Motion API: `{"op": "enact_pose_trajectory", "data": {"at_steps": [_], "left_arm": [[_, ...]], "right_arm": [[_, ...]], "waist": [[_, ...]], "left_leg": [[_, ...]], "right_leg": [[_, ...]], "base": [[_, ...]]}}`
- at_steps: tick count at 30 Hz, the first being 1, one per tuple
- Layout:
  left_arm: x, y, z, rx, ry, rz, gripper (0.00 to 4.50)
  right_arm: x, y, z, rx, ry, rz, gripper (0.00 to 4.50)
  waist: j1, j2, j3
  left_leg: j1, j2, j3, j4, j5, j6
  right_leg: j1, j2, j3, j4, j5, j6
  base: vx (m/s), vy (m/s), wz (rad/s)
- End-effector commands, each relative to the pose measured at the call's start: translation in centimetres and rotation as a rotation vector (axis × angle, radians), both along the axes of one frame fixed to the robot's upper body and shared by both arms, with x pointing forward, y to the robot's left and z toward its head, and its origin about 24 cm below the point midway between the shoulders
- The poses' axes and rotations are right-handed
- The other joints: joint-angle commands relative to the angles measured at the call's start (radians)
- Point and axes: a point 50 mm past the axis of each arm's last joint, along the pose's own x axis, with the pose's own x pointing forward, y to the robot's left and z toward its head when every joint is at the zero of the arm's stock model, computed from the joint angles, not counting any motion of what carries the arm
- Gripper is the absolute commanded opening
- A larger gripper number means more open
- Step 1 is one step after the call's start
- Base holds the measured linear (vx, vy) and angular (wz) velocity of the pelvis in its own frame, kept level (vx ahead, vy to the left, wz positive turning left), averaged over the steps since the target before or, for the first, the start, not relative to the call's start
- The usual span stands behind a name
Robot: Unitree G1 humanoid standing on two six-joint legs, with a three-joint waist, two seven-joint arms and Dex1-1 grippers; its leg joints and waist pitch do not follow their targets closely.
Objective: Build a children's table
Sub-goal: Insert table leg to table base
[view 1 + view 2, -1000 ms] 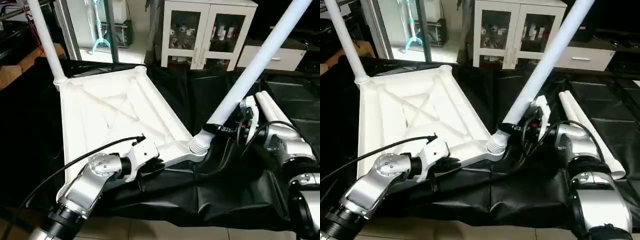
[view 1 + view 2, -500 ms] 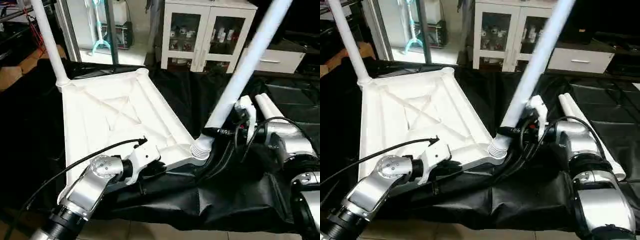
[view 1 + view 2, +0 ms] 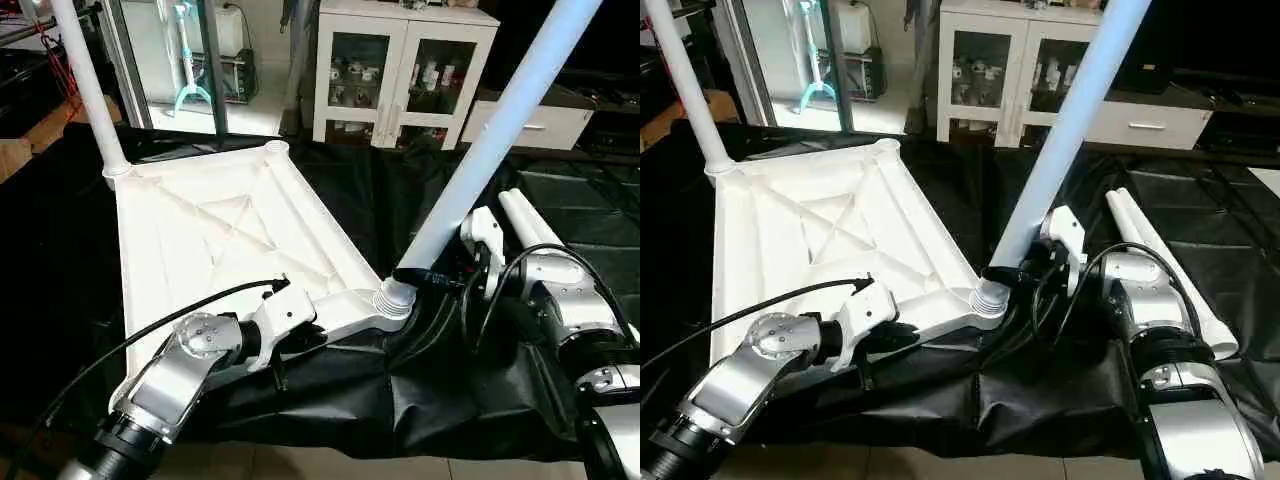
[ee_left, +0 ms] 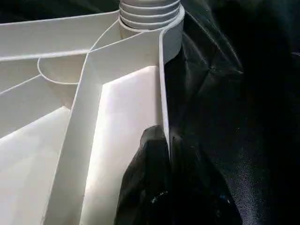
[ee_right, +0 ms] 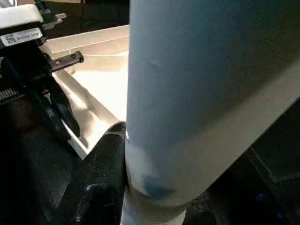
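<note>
**A:** Left eye view first, nearest to farthest: what was closest to the robot?

**B:** The left hand [image 3: 300, 335] was clamped shut on the near rim of the tabletop [image 3: 210, 240], which lay upside down on the black-draped counter [image 3: 480, 400], ribs up. The left wrist view showed its fingers [image 4: 150, 187] pinching that thin wall.

**A:** And the right hand?

**B:** The right hand [image 3: 425, 277] gripped the leg [image 3: 490, 150] low down, just above its ribbed foot, which sat in the near right corner socket [image 3: 385, 305].

**A:** How did the leg lie?

**B:** Its long axis leaned, rising from the socket up and away toward the robot's right, not standing square to the tabletop. I'd judge the next move turned on that tilt: the right hand, already on the leg, needed to bring it upright over the socket while the left held the tabletop down.

**A:** Farther back?

**B:** Two spare legs [image 3: 530, 215] lay beside the right forearm, and another leg [image 3: 90, 90] stood in the far left corner.
</note>
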Motion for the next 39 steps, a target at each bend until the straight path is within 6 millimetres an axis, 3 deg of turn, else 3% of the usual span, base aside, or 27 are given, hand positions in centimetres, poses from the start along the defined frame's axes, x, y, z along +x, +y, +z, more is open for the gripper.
{"op": "enact_pose_trajectory", "data": {"at_steps": [1,8,13,14,16,18,19,22,23,25,28,37,38,39], "left_arm": [[-0.2,-0.7,0.8,-0.04,-0.022,-0.05,0.0],[-0.2,-0.7,0.8,-0.043,-0.019,-0.043,0.0],[-0.4,-0.6,0.7,-0.043,-0.009,-0.043,0.0],[-0.4,-0.6,0.7,-0.042,-0.008,-0.045,0.0],[-0.4,-0.5,0.7,-0.04,-0.005,-0.048,0.0],[-0.4,-0.5,0.7,-0.036,-0.003,-0.055,0.0],[-0.4,-0.4,0.7,-0.035,-0.003,-0.056,0.0],[-0.5,-0.4,0.7,-0.034,-0.002,-0.057,0.0],[-0.5,-0.4,0.7,-0.034,-0.001,-0.057,0.0],[-0.5,-0.4,0.7,-0.035,0.0,-0.056,0.0],[-0.5,-0.4,0.7,-0.036,0.0,-0.054,0.0],[-0.6,-0.3,0.7,-0.038,-0.006,-0.037,0.0],[-0.3,-0.4,0.7,-0.04,-0.006,0.007,0.0],[0.3,-0.4,0.7,-0.038,-0.01,0.075,0.0]], "right_arm": [[-3.4,-1.4,-6.3,-0.241,0.276,-0.004,1.84],[-3.7,-1.7,-6.7,-0.248,0.313,-0.01,1.84],[-4.2,-2.2,-7.0,-0.233,0.37,-0.011,1.84],[-4.2,-2.3,-6.9,-0.231,0.386,-0.001,1.84],[-4.2,-2.5,-6.7,-0.243,0.411,0.017,1.84],[-3.8,-2.8,-6.1,-0.255,0.442,0.036,1.84],[-3.7,-2.9,-6.0,-0.255,0.449,0.037,1.84],[-3.1,-3.1,-5.2,-0.255,0.461,0.032,1.84],[-2.6,-3.2,-4.6,-0.262,0.449,0.015,1.84],[-2.3,-3.2,-4.4,-0.257,0.448,0.005,1.84],[-2.3,-3.2,-4.3,-0.253,0.447,0.004,1.84],[-2.5,-2.4,-5.2,-0.28,0.355,-0.001,1.84],[-2.5,-1.9,-5.9,-0.27,0.302,-0.072,1.84],[-2.3,-1.5,-6.4,-0.242,0.281,-0.161,1.84]], "waist": [[-0.014,0.003,0.003],[-0.015,-0.002,0.007],[-0.015,-0.001,0.01],[-0.015,0.004,0.012],[-0.016,0.001,0.01],[-0.015,0.002,0.006],[-0.013,0.008,0.008],[-0.011,0.006,0.005],[-0.011,-0.001,0.009],[-0.009,0.002,0.008],[-0.006,-0.001,0.01],[-0.01,-0.003,0.017],[-0.009,0.006,0.017],[-0.016,0.001,0.021]], "left_leg": [[0.017,0.034,-0.014,-0.087,-0.38,-0.002],[0.015,0.036,-0.015,-0.091,-0.396,-0.006],[0.016,0.036,-0.017,-0.094,-0.423,-0.014],[0.016,0.036,-0.018,-0.096,-0.429,-0.016],[0.016,0.037,-0.018,-0.096,-0.427,-0.016],[0.015,0.037,-0.016,-0.096,-0.385,-0.006],[0.015,0.038,-0.016,-0.097,-0.375,-0.004],[0.011,0.037,-0.011,-0.093,-0.31,0.016],[0.01,0.037,-0.009,-0.093,-0.305,0.02],[0.013,0.038,-0.007,-0.092,-0.294,0.024],[0.013,0.038,-0.005,-0.093,-0.283,0.027],[0.013,0.04,-0.009,-0.103,-0.348,0.0],[0.014,0.041,-0.01,-0.104,-0.356,-0.007],[0.014,0.041,-0.01,-0.107,-0.38,-0.021]], "right_leg": [[-0.021,-0.054,0.037,-0.114,-0.197,-0.187],[-0.026,-0.055,0.039,-0.118,-0.224,-0.177],[-0.031,-0.056,0.041,-0.123,-0.265,-0.164],[-0.033,-0.056,0.041,-0.124,-0.268,-0.162],[-0.031,-0.056,0.041,-0.123,-0.259,-0.163],[-0.026,-0.053,0.04,-0.118,-0.179,-0.182],[-0.027,-0.053,0.039,-0.118,-0.16,-0.185],[-0.018,-0.051,0.037,-0.11,-0.062,-0.207],[-0.02,-0.05,0.036,-0.112,-0.058,-0.206],[-0.018,-0.052,0.037,-0.111,-0.047,-0.213],[-0.017,-0.054,0.037,-0.112,-0.053,-0.21],[-0.025,-0.057,0.039,-0.124,-0.18,-0.177],[-0.025,-0.058,0.04,-0.124,-0.187,-0.175],[-0.03,-0.06,0.042,-0.128,-0.221,-0.165]], "base": [[0.0,0.0,0.0],[0.0,0.0,0.0],[0.0,0.0,0.0],[0.0,0.0,0.0],[0.0,0.0,0.0],[0.0,0.0,0.0],[0.0,0.0,0.0],[0.0,0.0,0.0],[0.0,0.0,0.0],[0.0,0.0,0.0],[0.0,0.0,0.0],[0.0,0.0,0.0],[0.0,0.0,0.0],[0.0,0.0,0.0]]}}
